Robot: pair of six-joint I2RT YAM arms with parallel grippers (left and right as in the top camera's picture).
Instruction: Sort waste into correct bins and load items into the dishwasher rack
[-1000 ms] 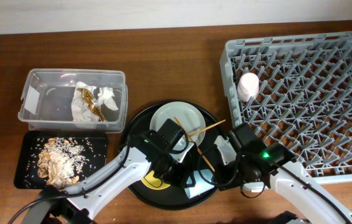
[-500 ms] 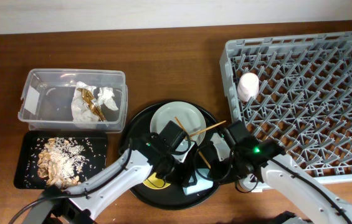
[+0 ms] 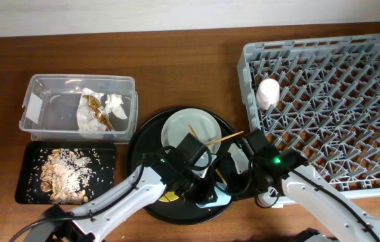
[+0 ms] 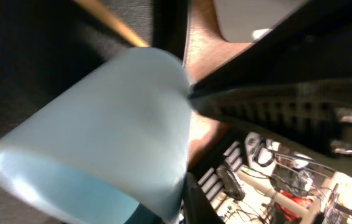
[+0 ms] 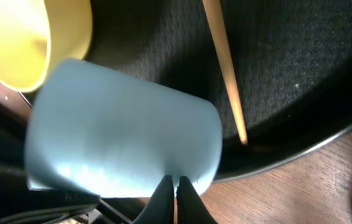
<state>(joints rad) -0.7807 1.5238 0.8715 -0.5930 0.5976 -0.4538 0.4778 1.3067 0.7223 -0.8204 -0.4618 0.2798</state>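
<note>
Starting overhead: blue cup lies on the round tray, at its near right edge. Bowl is left of it, with plate and chopsticks at the tray's far side. Rack stands right of the tray, pink cup inside. Tub and scrap tray sit left of the round tray on the desk. Left fingers reach the blue cup; their grip cannot be told.

Left wrist: blue cup on its side fills the view; fingers unclear.

Right wrist: right fingers are pressed together, tips against the blue cup's side.
</note>
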